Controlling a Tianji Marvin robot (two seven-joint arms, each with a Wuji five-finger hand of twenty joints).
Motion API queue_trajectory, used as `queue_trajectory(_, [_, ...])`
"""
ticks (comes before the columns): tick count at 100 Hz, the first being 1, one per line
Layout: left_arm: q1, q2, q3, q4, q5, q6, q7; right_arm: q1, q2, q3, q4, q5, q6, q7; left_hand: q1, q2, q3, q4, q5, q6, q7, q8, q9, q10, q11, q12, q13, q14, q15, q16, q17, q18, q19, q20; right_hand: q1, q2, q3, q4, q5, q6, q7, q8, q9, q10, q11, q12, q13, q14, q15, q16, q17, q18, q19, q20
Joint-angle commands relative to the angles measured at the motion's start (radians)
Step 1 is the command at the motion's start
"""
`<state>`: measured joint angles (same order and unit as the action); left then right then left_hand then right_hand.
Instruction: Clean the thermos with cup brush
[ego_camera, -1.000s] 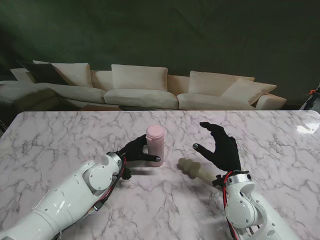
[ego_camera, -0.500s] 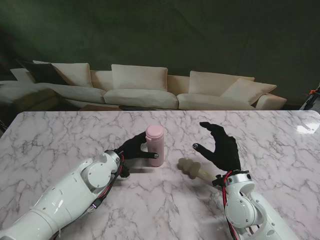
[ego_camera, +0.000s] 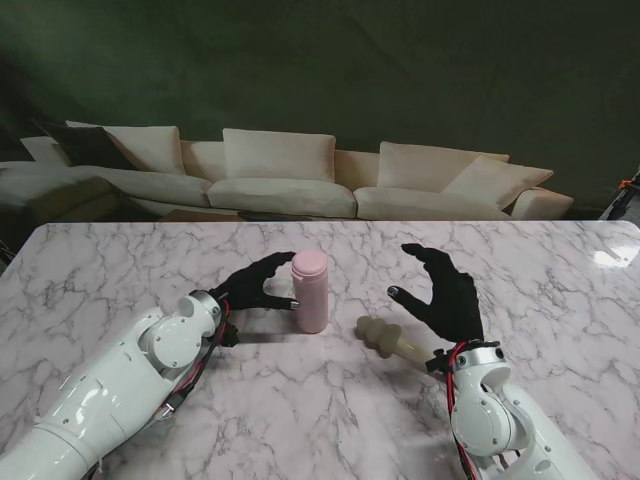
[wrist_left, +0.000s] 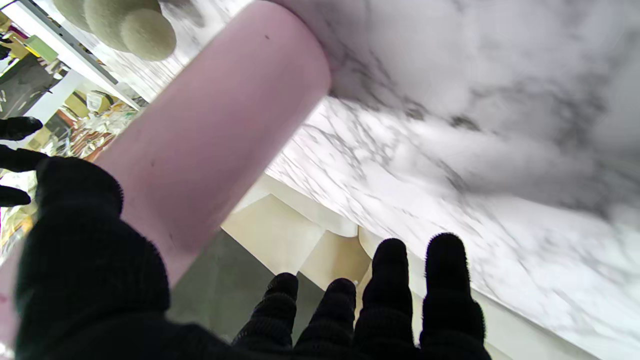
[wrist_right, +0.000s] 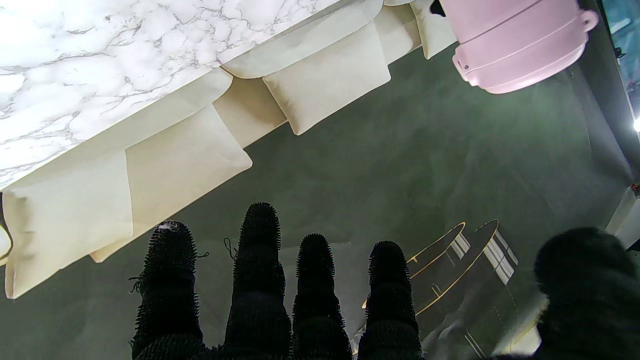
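Thermos (ego_camera: 310, 290) — smooth pink cylinder, lid on — stands upright mid-tabletop. Just left of it, the left hand (ego_camera: 256, 288) curls wide around it, holding nothing. Right of it lies the knobbly, pale cup brush (ego_camera: 390, 340), near the right hand (ego_camera: 440, 297) — spread wide, empty.

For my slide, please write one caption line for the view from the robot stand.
Left hand open beside the upright pink thermos; right hand open above the cup brush lying on the marble table.

Left hand (ego_camera: 252, 288) spread wide, fingers curved, gripping nothing. Right hand (ego_camera: 446, 296) raised off the table, fingers apart, likewise gripping nothing.
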<state>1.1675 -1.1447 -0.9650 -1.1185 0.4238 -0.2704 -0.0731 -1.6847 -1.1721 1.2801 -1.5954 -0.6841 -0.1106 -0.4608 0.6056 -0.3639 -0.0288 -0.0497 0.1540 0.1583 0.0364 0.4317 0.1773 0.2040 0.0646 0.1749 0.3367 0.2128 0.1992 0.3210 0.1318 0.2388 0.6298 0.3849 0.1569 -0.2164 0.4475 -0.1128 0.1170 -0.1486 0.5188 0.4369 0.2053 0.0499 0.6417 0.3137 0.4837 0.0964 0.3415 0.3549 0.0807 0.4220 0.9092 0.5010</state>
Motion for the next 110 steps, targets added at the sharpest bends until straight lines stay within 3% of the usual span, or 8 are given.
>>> queue_trajectory(1, [0.009, 0.031, -0.023, -0.012, 0.009, -0.013, -0.027, -0.007, -0.002, 0.003, -0.004, -0.001, 0.008, -0.001, 0.0, 0.023, 0.001, -0.001, -0.025, -0.022, 0.015, 0.02, -0.027, -0.022, 0.026, 0.013, 0.014, 0.009, -0.003, 0.011, 0.007, 0.027, 0.013, 0.002, 0.006, 0.017, -0.02, 0.027, -0.034, 0.015, 0.007, 0.001, -0.03, -0.008, -0.011, -0.008, -0.017, -0.036, -0.015, -0.015, -0.022, -0.035, -0.016, -0.015])
queue_trajectory(32, [0.121, 0.111, -0.283, -0.169, 0.143, -0.109, -0.226, -0.008, -0.001, 0.012, -0.01, -0.008, 0.005, -0.002, 0.0, 0.06, 0.005, 0.006, 0.13, -0.051, 0.077, 0.034, 0.041, -0.038, 0.065, 0.019, 0.08, 0.014, 0.014, 0.023, 0.023, 0.037, 0.04, 0.017, -0.005, 0.04, -0.026, 0.023, -0.035, 0.016, 0.009, -0.002, -0.031, -0.006, -0.016, -0.011, -0.05, -0.037, -0.027, -0.019, -0.025, -0.047, -0.016, -0.016])
queue_trajectory(43, [0.193, 0.124, -0.401, -0.263, 0.21, -0.152, -0.24, -0.012, 0.001, 0.023, -0.025, -0.012, 0.006, 0.007, 0.114, 0.241, 0.012, 0.033, 0.326, -0.046, 0.172, 0.048, 0.196, -0.037, 0.079, 0.039, 0.123, 0.009, 0.002, 0.032, 0.002, 0.065, 0.015, 0.031, -0.004, 0.054, -0.036, 0.025, -0.037, 0.019, -0.005, -0.012, -0.03, -0.002, -0.066, -0.032, -0.101, -0.032, -0.076, -0.052, -0.026, -0.074, -0.017, -0.017])
queue_trajectory(58, [0.287, 0.107, -0.513, -0.39, 0.258, -0.173, -0.13, -0.026, 0.012, 0.054, -0.083, 0.007, 0.023, 0.102, 0.26, 0.373, 0.002, 0.036, 0.469, -0.011, 0.304, 0.127, 0.408, -0.024, 0.154, 0.142, 0.198, 0.019, 0.037, 0.074, 0.007, 0.077, 0.038, 0.072, 0.013, 0.079, -0.057, 0.029, -0.026, 0.017, -0.033, -0.021, -0.026, -0.002, -0.198, -0.082, -0.115, -0.022, -0.142, -0.096, -0.032, -0.082, -0.032, -0.025])
queue_trajectory(67, [0.35, 0.101, -0.575, -0.499, 0.29, -0.176, -0.104, -0.027, 0.014, 0.07, -0.119, 0.051, 0.023, 0.148, 0.28, 0.392, 0.001, 0.036, 0.528, -0.022, 0.405, 0.205, 0.49, -0.032, 0.182, 0.192, 0.251, 0.027, 0.064, 0.1, 0.017, 0.085, 0.058, 0.086, 0.035, 0.082, -0.068, 0.033, 0.022, 0.004, -0.03, -0.028, -0.004, -0.011, -0.143, -0.052, -0.095, -0.01, -0.156, -0.101, -0.029, -0.073, -0.039, -0.028])
queue_trajectory(87, [0.445, 0.058, -0.581, -0.646, 0.226, -0.154, 0.06, -0.002, 0.007, 0.072, -0.159, 0.149, -0.025, 0.178, 0.26, 0.406, -0.006, 0.032, 0.396, -0.047, 0.265, 0.137, 0.421, -0.023, 0.113, 0.178, 0.214, 0.028, 0.042, 0.099, 0.009, 0.067, 0.081, 0.092, 0.062, 0.089, -0.083, 0.037, 0.156, -0.02, -0.007, -0.043, 0.101, -0.034, -0.151, -0.053, -0.032, -0.009, -0.164, -0.095, 0.005, -0.059, -0.045, -0.03])
queue_trajectory(94, [0.468, 0.038, -0.55, -0.656, 0.207, -0.155, 0.157, 0.015, 0.003, 0.062, -0.146, 0.178, -0.074, 0.174, 0.216, 0.426, -0.007, 0.032, 0.226, -0.018, 0.128, 0.067, 0.385, -0.028, 0.109, 0.18, 0.15, 0.015, 0.014, 0.084, -0.015, 0.036, 0.065, 0.083, 0.069, 0.092, -0.091, 0.038, 0.169, -0.037, -0.004, -0.05, 0.105, -0.067, -0.18, -0.063, -0.033, -0.02, -0.178, -0.098, 0.006, -0.063, -0.049, -0.031])
queue_trajectory(110, [0.49, -0.005, -0.459, -0.611, 0.197, -0.157, 0.359, 0.061, -0.002, 0.025, -0.069, 0.2, -0.18, 0.159, 0.22, 0.418, -0.006, 0.032, 0.264, -0.008, 0.14, 0.081, 0.411, -0.041, 0.178, 0.25, 0.166, 0.014, 0.046, 0.11, -0.003, 0.019, 0.099, 0.102, 0.063, 0.105, -0.104, 0.041, 0.148, -0.069, -0.014, -0.069, 0.129, -0.157, -0.231, -0.079, -0.023, -0.048, -0.207, -0.116, 0.014, -0.075, -0.057, -0.035])
